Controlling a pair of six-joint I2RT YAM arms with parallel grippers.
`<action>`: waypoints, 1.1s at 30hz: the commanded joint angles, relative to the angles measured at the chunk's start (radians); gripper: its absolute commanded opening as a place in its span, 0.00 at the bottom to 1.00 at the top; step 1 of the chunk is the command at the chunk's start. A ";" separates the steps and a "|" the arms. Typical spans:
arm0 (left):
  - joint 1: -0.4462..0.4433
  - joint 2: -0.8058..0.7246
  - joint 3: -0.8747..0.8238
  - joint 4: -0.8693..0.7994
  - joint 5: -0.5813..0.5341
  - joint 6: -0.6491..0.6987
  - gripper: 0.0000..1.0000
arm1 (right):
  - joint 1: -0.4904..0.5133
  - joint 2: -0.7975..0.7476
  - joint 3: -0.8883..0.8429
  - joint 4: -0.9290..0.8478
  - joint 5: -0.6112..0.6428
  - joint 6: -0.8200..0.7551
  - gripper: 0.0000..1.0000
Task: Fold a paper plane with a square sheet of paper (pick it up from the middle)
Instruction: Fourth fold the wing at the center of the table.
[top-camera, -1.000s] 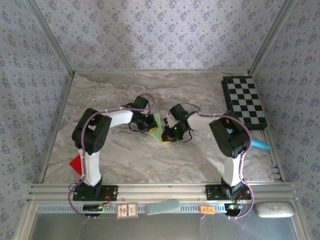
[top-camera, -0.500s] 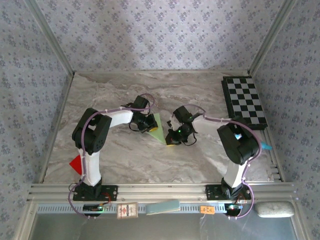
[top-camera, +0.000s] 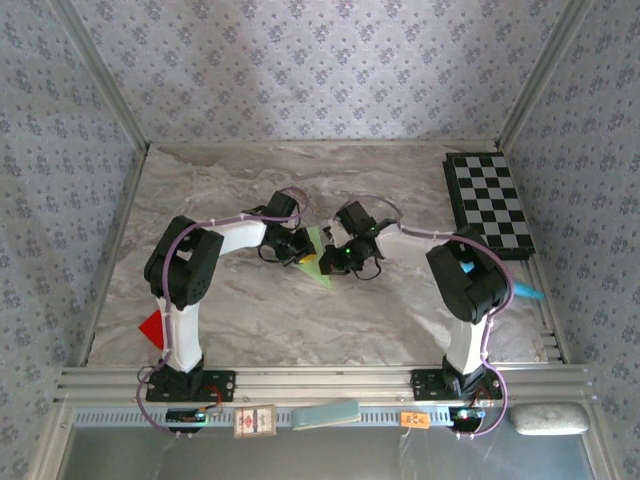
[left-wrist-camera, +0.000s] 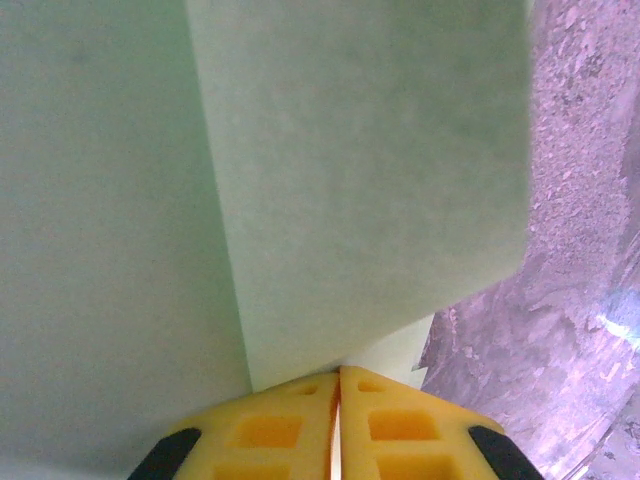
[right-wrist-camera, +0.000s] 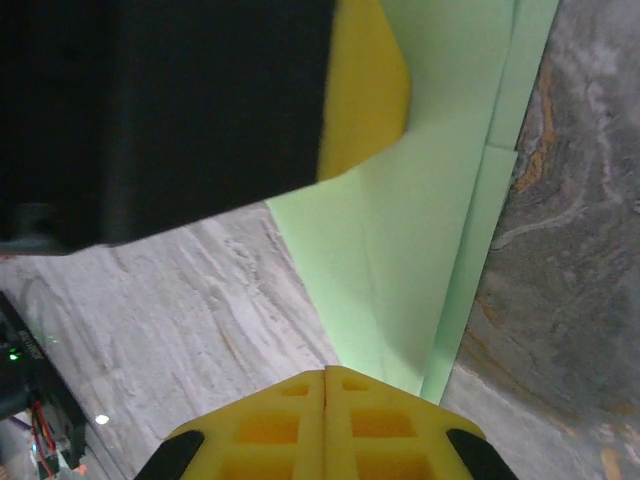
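The paper plane (top-camera: 321, 266) is a pale green, narrow pointed fold lying on the marble table between my two grippers. My left gripper (top-camera: 300, 252) is at its left side. In the left wrist view the yellow fingertips (left-wrist-camera: 338, 375) are shut at the end of a crease, and a thin pale strip of the paper (left-wrist-camera: 370, 150) shows between them. My right gripper (top-camera: 335, 258) is at the paper's right side, its fingertips (right-wrist-camera: 325, 377) shut and held just above the paper (right-wrist-camera: 430, 200). The left gripper's yellow finger (right-wrist-camera: 370, 90) rests on the paper further along.
A black-and-white chessboard (top-camera: 490, 203) lies at the back right. A red piece (top-camera: 152, 327) sits by the left arm's base, and a blue object (top-camera: 525, 291) lies at the right edge. A light-blue card (top-camera: 325, 413) rests on the front rail. Patterned walls enclose the table.
The right arm swung outward and then came back in. Its gripper now sits a little further back and left, closer to the left gripper. The left arm has stayed put.
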 joint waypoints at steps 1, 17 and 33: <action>-0.017 0.066 -0.053 -0.127 -0.090 -0.019 0.10 | 0.006 0.037 0.021 -0.016 0.024 0.008 0.06; 0.022 0.042 0.015 -0.058 -0.047 0.163 0.20 | -0.023 0.124 -0.018 -0.194 0.134 -0.054 0.04; 0.198 0.104 0.103 -0.056 -0.034 0.374 0.22 | -0.033 0.135 -0.057 -0.234 0.154 -0.072 0.04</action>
